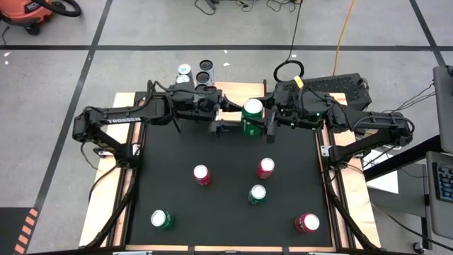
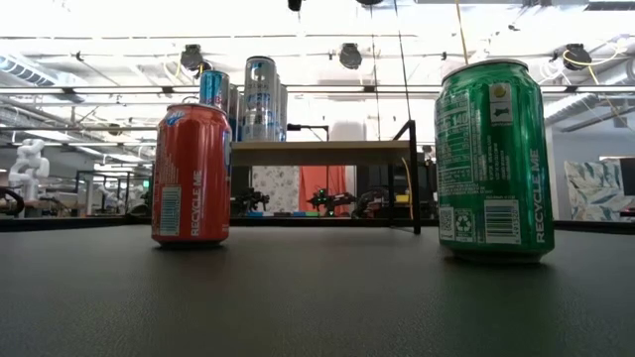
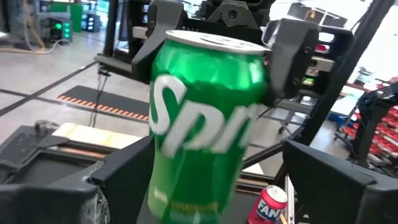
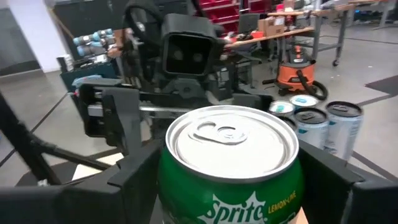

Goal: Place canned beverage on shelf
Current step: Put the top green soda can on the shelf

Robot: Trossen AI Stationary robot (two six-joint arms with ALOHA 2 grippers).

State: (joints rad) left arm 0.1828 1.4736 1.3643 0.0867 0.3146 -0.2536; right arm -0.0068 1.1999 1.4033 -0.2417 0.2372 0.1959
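Two pincers flank our green can [image 1: 252,112]: the right pincer [image 1: 267,122] pinches it, the left pincer [image 1: 219,120] stands spread. If the right loosens early, we risk it toppling off the shelf [image 1: 233,88].

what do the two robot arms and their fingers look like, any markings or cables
Both arms are dark, nearly black, built from boxy jointed segments. The left arm carries white TROSSEN lettering along one link, and thin black cables run beside both arms. The right arm shows a small green light near its wrist. The fingers are flat, broad, matte black blocks with squared edges.
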